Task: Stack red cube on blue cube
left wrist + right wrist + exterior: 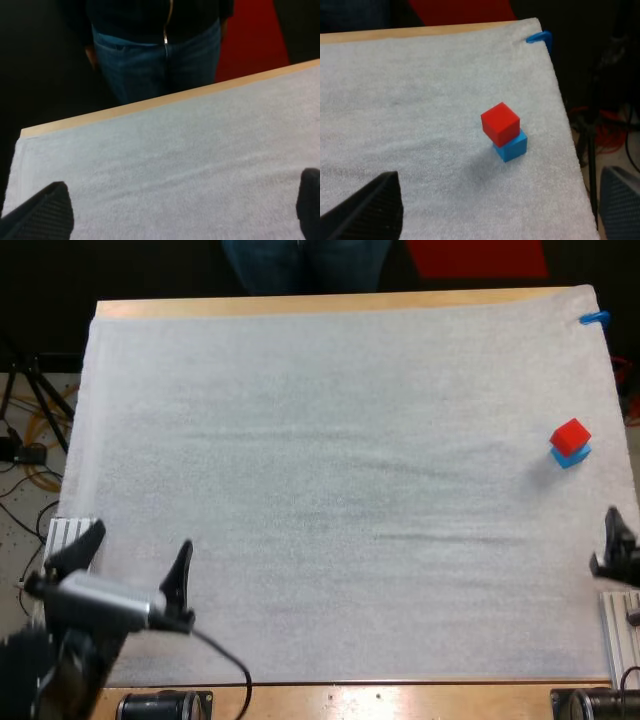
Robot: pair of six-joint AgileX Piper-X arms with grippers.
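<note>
red cube (570, 434) on blue cube (574, 456) | just inside mat (330, 490) — rt edge

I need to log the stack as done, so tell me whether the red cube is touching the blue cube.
Touching. The right wrist view shows the red cube resting directly on top of the blue cube, with no gap between them.

The top cube (570, 434) sits on the bottom cube (574, 456) at the mat's (330, 490) 3 o'clock, near its edge. The left claw (140, 545) is over 8 o'clock and the right claw (618, 545) at 4 o'clock, just before the stack. A person (305, 265) stands beyond the table (300, 305) at 12 o'clock.
</note>
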